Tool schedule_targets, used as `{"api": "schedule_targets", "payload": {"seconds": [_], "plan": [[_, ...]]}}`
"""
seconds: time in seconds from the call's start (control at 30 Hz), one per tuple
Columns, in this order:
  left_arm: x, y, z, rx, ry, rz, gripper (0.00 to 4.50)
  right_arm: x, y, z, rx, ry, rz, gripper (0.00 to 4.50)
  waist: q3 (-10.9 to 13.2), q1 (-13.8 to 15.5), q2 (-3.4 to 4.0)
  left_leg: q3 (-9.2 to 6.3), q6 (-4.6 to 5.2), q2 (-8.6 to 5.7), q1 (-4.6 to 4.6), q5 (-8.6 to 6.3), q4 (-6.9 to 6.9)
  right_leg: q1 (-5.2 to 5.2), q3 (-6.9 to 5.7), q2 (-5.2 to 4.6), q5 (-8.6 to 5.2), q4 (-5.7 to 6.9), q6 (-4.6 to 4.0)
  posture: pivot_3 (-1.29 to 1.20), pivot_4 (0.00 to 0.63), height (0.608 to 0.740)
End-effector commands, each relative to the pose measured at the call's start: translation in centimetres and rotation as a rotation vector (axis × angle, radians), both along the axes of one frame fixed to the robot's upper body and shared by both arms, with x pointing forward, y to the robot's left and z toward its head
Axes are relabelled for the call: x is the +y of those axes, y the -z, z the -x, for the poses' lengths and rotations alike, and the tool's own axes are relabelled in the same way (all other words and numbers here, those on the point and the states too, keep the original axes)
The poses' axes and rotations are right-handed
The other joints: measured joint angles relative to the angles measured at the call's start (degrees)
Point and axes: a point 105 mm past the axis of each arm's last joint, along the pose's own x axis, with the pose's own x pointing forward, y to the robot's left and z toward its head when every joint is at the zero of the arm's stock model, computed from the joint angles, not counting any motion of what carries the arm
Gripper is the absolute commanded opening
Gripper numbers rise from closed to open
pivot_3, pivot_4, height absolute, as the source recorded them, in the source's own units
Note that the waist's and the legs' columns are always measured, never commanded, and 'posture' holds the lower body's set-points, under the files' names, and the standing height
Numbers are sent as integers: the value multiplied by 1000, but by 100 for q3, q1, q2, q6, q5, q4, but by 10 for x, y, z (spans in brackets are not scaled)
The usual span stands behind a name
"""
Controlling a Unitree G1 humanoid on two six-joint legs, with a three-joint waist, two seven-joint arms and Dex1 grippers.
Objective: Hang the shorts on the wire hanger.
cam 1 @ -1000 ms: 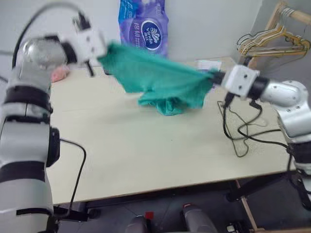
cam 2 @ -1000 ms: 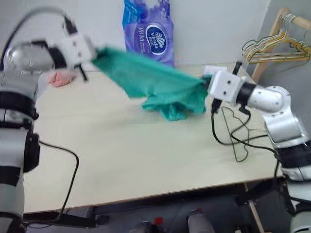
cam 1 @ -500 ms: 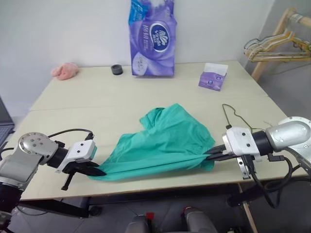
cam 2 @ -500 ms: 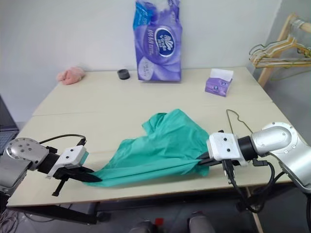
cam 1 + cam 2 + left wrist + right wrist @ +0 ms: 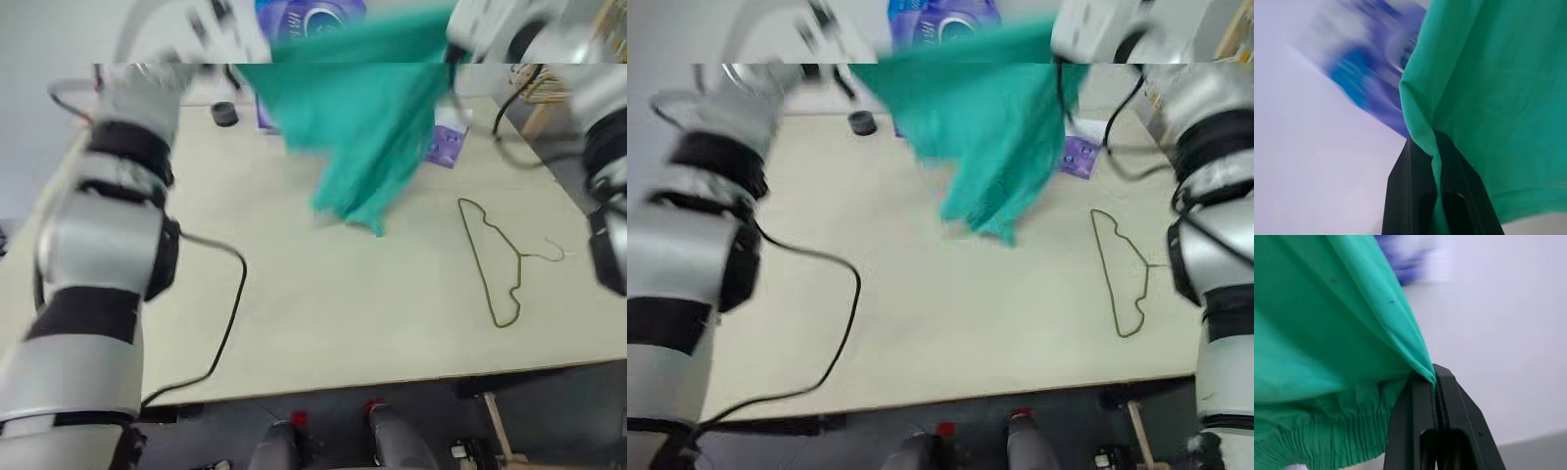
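Swinging up off the tabletop (image 5: 294, 333), the shorts (image 5: 367, 127) now hang in the air between the two raised arms, where half a second ago they were stretched low along the near edge. The top hem is pulled taut from about ten o'clock to two o'clock of the scene, and the loose legs droop toward the middle of the board without clearly resting on it.

The left pincer (image 5: 1436, 196) is clenched on a fold of the teal cloth, which runs down between its black fingers. The right pincer (image 5: 1436, 396) is likewise clamped tight on a pinch of fabric just above the gathered waistband.

The wire hanger (image 5: 495, 259) lies flat on the tabletop at about four o'clock, hook pointing toward the right edge, well apart from the dangling cloth and now fully uncovered. Behind the shorts stands a purple packet (image 5: 940, 15), with a small purple tissue box (image 5: 1080, 155) at two o'clock and a dark round thing (image 5: 860, 121) at eleven.

To my eye this is a shake-out to open the garment. Nothing is threaded yet, and both pincers are busy, so one would have to let go before the hanger can be taken up.
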Motion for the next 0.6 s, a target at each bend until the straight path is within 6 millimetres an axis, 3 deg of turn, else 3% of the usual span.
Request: {"api": "schedule_targets", "payload": {"seconds": [0.03, 0.13, 0.17, 0.27, 0.33, 0.37, 0.4, 0.47, 0.53, 0.6], "plan": [[39, -47, 28, -221, -122, 6, 0, -26, -33, 30, -172, -24, -41, 20, -2, -109, 4, 17, 17, -4, 1, -14, -12, -6, -3, -11, -9, -6, 12, -105, 78, 740], [48, -50, 35, -249, -139, -89, 0, -18, -14, 36, -118, -176, 5, 20, 1, -204, 4, 86, 80, -13, 53, -55, -17, 20, -5, -35, -16, -14, 24, -106, 89, 740], [53, -34, 31, -194, -138, -158, 0, -11, 17, 33, -12, -262, 54, 20, 10, -233, 3, 109, 87, -17, 70, -58, -10, 49, 1, -36, -20, -32, 26, -106, 94, 740], [70, 37, 14, 96, -68, -245, 0, -6, 127, 35, 389, -404, 184, 20, 22, -253, 7, 127, 168, -20, 193, -99, 31, 229, -5, -22, -20, -88, 26, -110, 101, 740], [78, 96, 10, 352, 33, -252, 0, -8, 181, 51, 590, -450, 180, 20, 59, -222, 19, 125, 198, -38, 303, -107, 51, 367, -7, -27, -17, -97, 39, -117, 105, 740], [83, 133, 15, 517, 102, -267, 0, -8, 210, 63, 704, -472, 197, 20, 72, -225, 37, 122, 208, -49, 326, -108, 62, 397, -5, -29, -12, -94, 48, -117, 105, 740], [87, 157, 21, 625, 151, -277, 0, -8, 228, 73, 779, -483, 208, 20, 85, -216, 64, 120, 209, -48, 322, -107, 91, 399, -4, -27, -7, -83, 55, -117, 105, 740], [98, 215, 45, 872, 258, -350, 0, -6, 266, 97, 962, -514, 217, 20, 89, -219, 69, 104, 214, -47, 308, -103, 124, 395, -6, -24, 2, -71, 62, -114, 113, 740], [116, 289, 96, 1223, 398, -432, 0, -2, 298, 120, 1086, -535, 265, 20, 90, -259, 66, 89, 214, -41, 306, -103, 134, 391, -8, -22, 8, -60, 60, -105, 114, 740], [125, 332, 140, 1434, 479, -463, 0, 3, 300, 120, 1070, -527, 260, 20, 91, -409, 64, 100, 225, -14, 313, -112, 128, 385, 11, -3, 6, -63, 57, -106, 115, 740]]}}
